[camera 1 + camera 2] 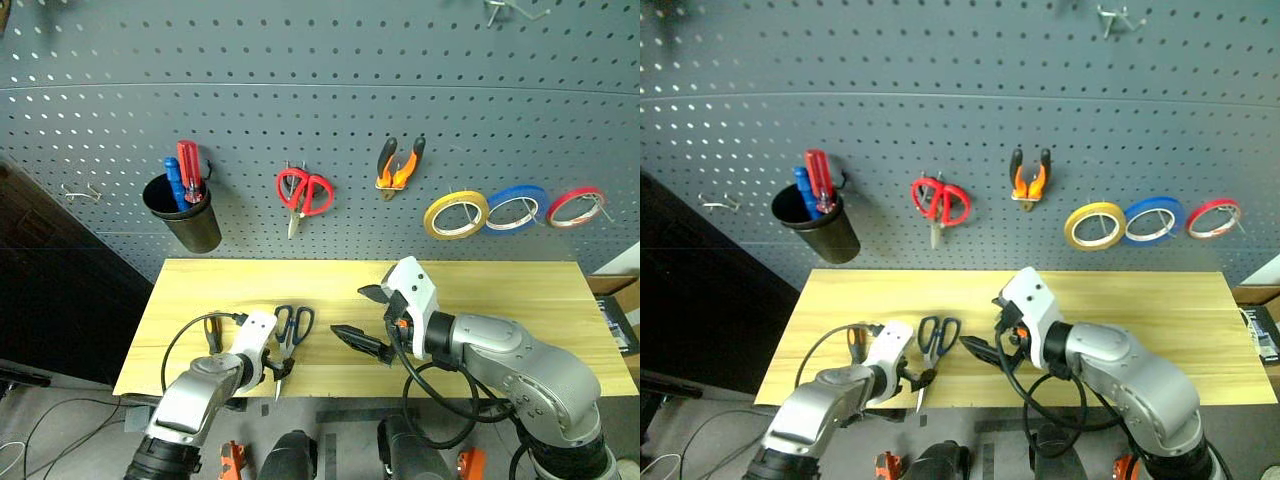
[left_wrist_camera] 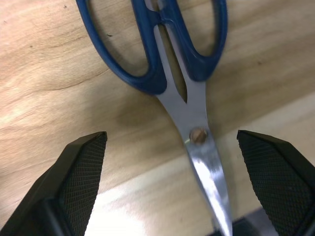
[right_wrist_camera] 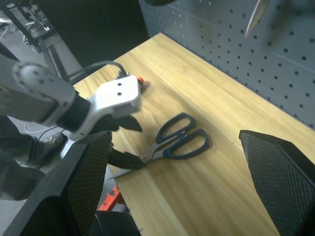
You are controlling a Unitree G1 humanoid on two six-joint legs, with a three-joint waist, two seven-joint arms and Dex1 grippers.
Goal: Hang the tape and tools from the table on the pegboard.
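The blue-handled scissors [image 2: 187,73] lie flat near the front edge of the bench [image 1: 520,300], left of its middle, blades shut and tips reaching that edge. Steel and stiff, they look light but thin and slick, likely best pinched across the blades just past the pivot. The left tool [image 2: 172,182] straddles that spot, fully spread and empty. The right tool [image 1: 372,322] hovers nearby, wide apart, holding nothing.

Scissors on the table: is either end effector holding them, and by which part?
Neither. The left end effector is open, straddling the scissors near the pivot; the right end effector is open and empty.
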